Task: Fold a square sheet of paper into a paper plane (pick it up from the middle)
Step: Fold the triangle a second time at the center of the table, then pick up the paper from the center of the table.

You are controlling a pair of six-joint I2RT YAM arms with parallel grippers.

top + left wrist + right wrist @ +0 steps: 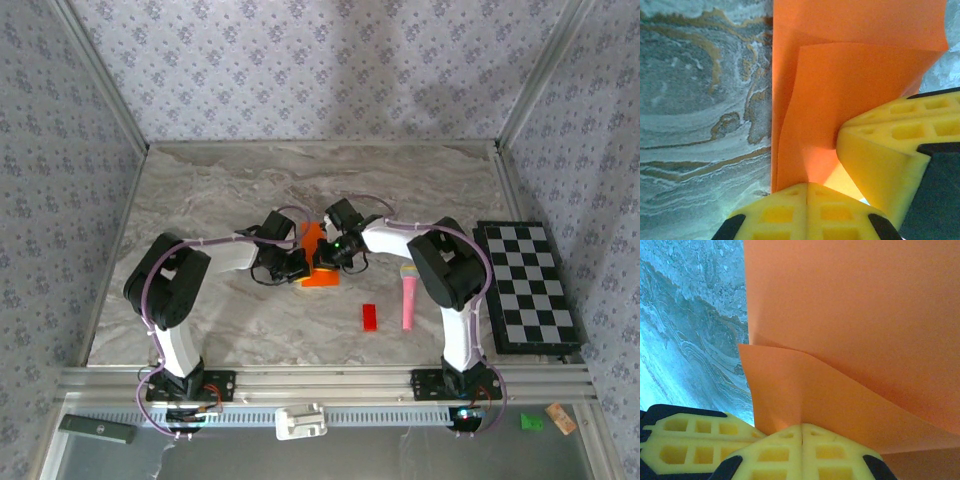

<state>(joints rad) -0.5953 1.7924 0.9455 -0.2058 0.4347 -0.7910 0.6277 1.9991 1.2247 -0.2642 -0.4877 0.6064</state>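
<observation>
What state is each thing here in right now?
square sheet of paper: partly folded, one flap lifted, pinched by both pincers.
left pincer: shut on the paper.
right pincer: shut on the paper.
red block: lying flat, untouched.
pink microphone: lying on its side, untouched.
checkerboard: lying flat.
</observation>
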